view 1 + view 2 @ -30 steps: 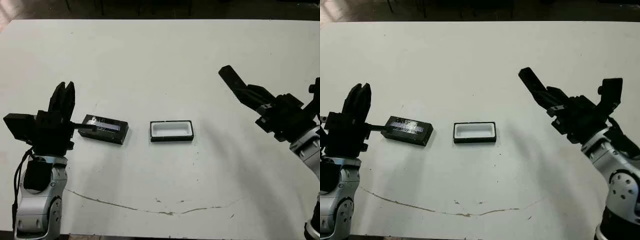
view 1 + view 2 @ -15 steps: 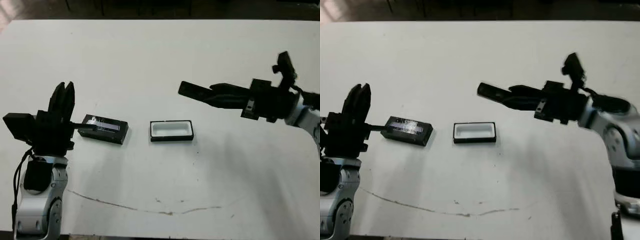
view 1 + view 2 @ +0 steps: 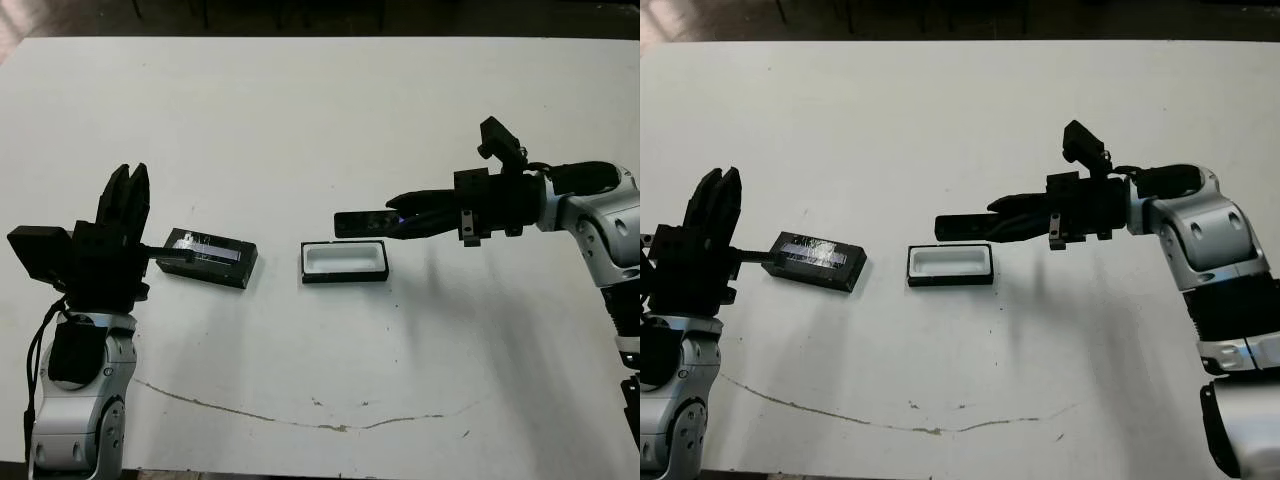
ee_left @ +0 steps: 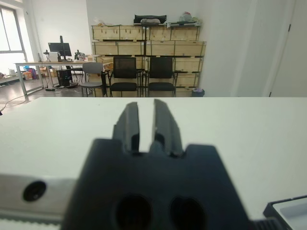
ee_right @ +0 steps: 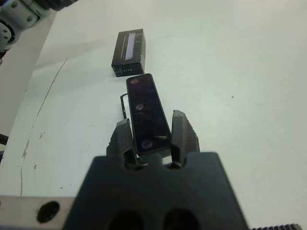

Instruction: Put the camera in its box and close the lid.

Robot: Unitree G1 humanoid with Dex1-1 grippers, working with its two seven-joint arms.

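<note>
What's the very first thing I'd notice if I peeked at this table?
The right gripper reaching across the white table, holding the slim black camera flat just above the box, a little black tray with white inside, near the middle. To the box's left lies the lid with its shiny strip, and beside that the left gripper points up with nothing in it.

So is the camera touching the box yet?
Apart. In the left eye view the camera, held by the right gripper, hangs above the box, white table showing between them.
</note>
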